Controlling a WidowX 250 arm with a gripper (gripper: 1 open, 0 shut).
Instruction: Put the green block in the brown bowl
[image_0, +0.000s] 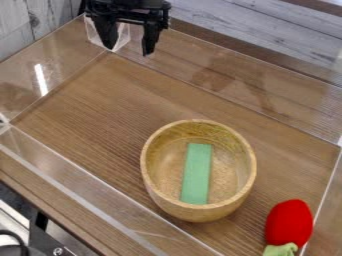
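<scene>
The green block (198, 172) lies flat inside the brown bowl (156, 185), along the bowl's floor. The bowl stands on the wooden tabletop, right of centre and toward the front. My gripper (127, 42) hangs at the top left of the view, far from the bowl. Its dark fingers (148, 40) stand apart with nothing between them, so it is open.
A red rounded object with a green base (287, 226) sits at the front right, next to the bowl. Clear acrylic walls (54, 175) fence the wooden tabletop (120, 110) on all sides. A clear folded stand (99, 32) is behind the gripper at the back left.
</scene>
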